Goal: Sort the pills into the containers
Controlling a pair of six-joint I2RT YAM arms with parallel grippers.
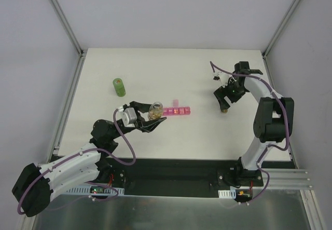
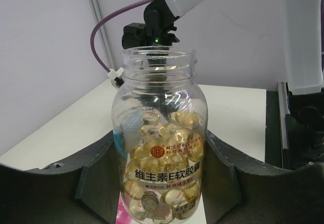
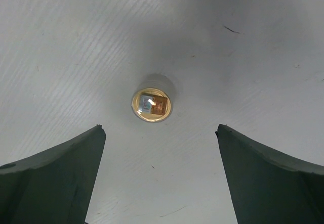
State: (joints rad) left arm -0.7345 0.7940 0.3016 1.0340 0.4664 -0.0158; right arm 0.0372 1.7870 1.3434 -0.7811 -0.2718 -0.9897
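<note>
Two claws: left claw (image 1: 151,117) tight on the bottle (image 2: 159,148) of pills (image 2: 163,133), right claw (image 3: 160,131) spread over a gold cap (image 3: 152,104)

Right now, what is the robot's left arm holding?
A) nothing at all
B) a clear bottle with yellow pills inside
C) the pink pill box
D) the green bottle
B: in the left wrist view the left end effector is closed around the clear bottle, and the yellow pills show through its wall.
</note>
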